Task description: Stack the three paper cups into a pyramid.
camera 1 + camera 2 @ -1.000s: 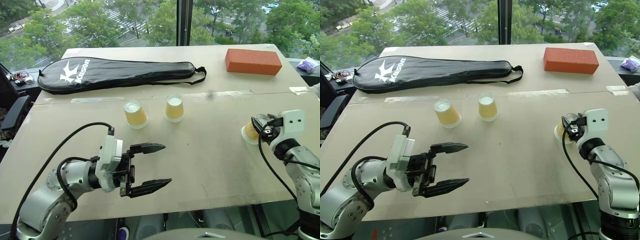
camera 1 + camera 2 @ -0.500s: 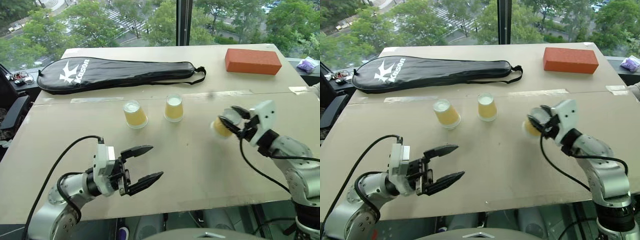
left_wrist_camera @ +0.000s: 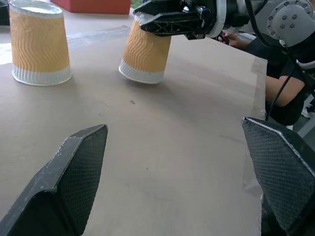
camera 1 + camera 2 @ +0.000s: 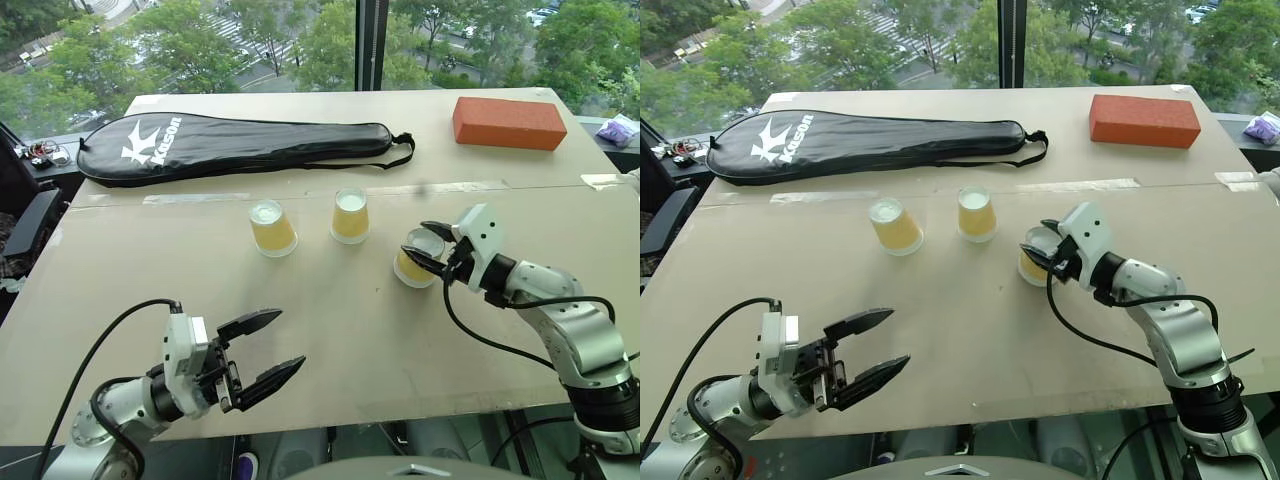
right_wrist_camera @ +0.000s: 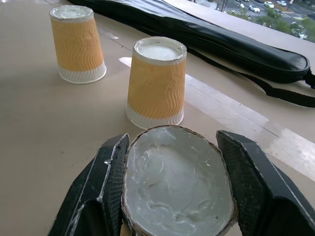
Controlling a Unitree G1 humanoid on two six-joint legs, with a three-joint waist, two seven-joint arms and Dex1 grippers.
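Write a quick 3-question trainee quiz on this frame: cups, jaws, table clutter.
1. True or false: the right gripper is shut on a paper cup.
2. How many cups stand free on the table, upside down?
A) none
B) one
C) two
3. Fill in: the left gripper has its jaws ____ and holds nothing.

Key
1. True; its jaws squeeze the cup near its base, tilted, beside the middle cup.
2. C; the middle cup and the left cup, apart from each other. The orange brick and black racket bag lie further back.
3. open
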